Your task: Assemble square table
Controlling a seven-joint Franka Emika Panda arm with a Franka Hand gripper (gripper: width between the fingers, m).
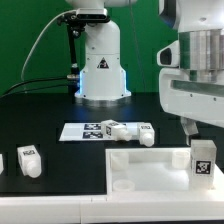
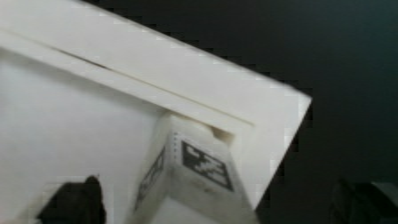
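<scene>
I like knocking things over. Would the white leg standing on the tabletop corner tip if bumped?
Probably not easily: the leg looks short and chunky. It seems to be stiff plastic, so it likely won't bend. Whether it's fastened to the tabletop, I can't tell.

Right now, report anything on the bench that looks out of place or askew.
A loose table leg rests on the marker board, covering part of it, where no furniture part belongs. Nothing looks damaged or spilled.
</scene>
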